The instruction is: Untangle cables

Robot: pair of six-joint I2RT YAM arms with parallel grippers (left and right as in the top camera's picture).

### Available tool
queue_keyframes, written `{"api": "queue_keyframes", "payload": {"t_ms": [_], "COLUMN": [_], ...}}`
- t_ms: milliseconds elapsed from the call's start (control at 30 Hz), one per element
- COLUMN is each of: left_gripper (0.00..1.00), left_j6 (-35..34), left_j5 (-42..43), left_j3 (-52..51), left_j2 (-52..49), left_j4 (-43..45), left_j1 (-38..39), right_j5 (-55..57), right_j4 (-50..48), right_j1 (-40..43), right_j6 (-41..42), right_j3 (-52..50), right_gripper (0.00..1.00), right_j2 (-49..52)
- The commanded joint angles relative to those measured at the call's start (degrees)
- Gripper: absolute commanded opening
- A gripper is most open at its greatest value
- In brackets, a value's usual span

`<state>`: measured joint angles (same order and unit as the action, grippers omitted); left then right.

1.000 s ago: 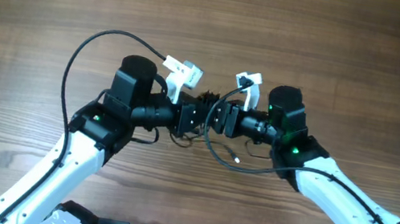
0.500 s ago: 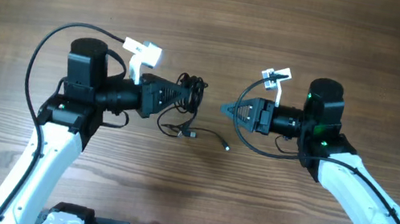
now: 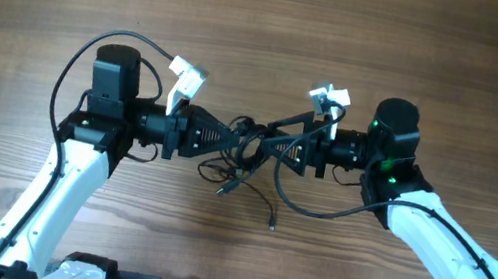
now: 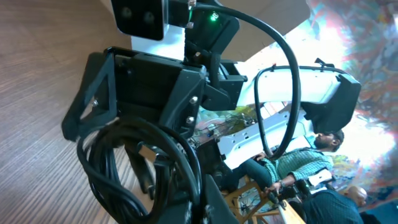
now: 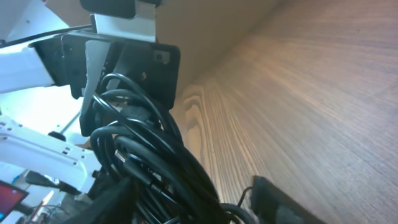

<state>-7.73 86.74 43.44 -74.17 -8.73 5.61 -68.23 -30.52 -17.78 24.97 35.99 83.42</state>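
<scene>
The cables (image 3: 246, 142) hang as a dark knotted bundle right over the middle of the desk (image 3: 269, 21), caught between the two grippers. From the knot, thin strands spill toward the near edge. One curls down to a small plug end (image 3: 220, 191) and another trails farther to a second tip (image 3: 272, 227), both hanging above the wood.

The left gripper (image 3: 227, 140) points in from the left with its jaws closed tight on the bundle's left side. Its wrist view shows the loops (image 4: 124, 168) piled right up against the lens.

The right gripper (image 3: 278, 150) points in from the opposite side, nose to nose with the left one, only the knot between them. In its wrist view the coils (image 5: 143, 155) sit inside its jaws, pressed toward one side. The other finger (image 5: 283, 200) stands apart from them with bare wood showing between, so the jaws are partly spread and not clamped.

Behind the coils in that view is the left gripper's black body (image 5: 130, 68). From above, each arm's own thicker black cable arcs out behind its wrist.
</scene>
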Motion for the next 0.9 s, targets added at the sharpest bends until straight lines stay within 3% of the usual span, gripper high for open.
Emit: {"api": "queue_keyframes", "payload": {"t_ms": [0, 67, 133, 233, 367, 467, 533, 667, 733, 867], "left_gripper": [0.04, 0.04, 0.11, 0.32, 0.58, 0.65, 0.7, 0.66, 0.5, 0.43], "left_j6": [1.3, 1.3, 1.3, 1.3, -1.9, -1.9, -1.9, -1.4, 0.3, 1.6], "left_j5": [2.5, 2.4, 2.4, -1.7, -13.9, -26.6, -28.8, -28.8, -28.8, -32.5], "left_j3": [0.8, 0.8, 0.8, 0.8, 0.8, 0.8, 0.8, 0.8, 0.8, 0.8], "left_j2": [-0.2, -0.2, -0.2, -0.2, -0.2, -0.2, -0.2, -0.2, -0.2, -1.3], "left_j4": [0.2, 0.2, 0.2, 0.2, -1.7, -3.3, -0.8, 4.0, 3.7, -0.7], "left_j1": [0.2, 0.2, 0.2, 0.2, 0.2, 1.7, 1.9, 4.6, 7.2, 9.7], "right_j5": [-2.4, -2.4, -2.1, 3.1, 3.9, 3.7, 3.7, 3.7, 3.7, 2.8], "right_j4": [-0.3, -0.3, -0.2, 1.7, 1.9, 2.4, 4.3, 7.7, 7.6, 7.6], "right_j1": [-1.6, -2.8, -3.7, -2.0, 1.2, 1.2, 1.2, 1.2, 1.2, 1.3], "right_j6": [-1.4, -1.0, -0.9, 3.8, 9.3, 9.3, 8.2, 6.6, 6.6, 6.7], "right_j3": [0.3, 0.3, 0.3, 0.3, 0.3, 0.3, 0.3, 0.3, 0.3, 0.3], "right_gripper": [0.46, 0.31, 0.04, 0.04, 0.04, 0.05, 0.04, 0.04, 0.04, 0.04], "right_j2": [0.6, 0.6, 0.6, 0.6, 0.6, 0.6, 0.6, 0.6, 0.6, 0.6]}}
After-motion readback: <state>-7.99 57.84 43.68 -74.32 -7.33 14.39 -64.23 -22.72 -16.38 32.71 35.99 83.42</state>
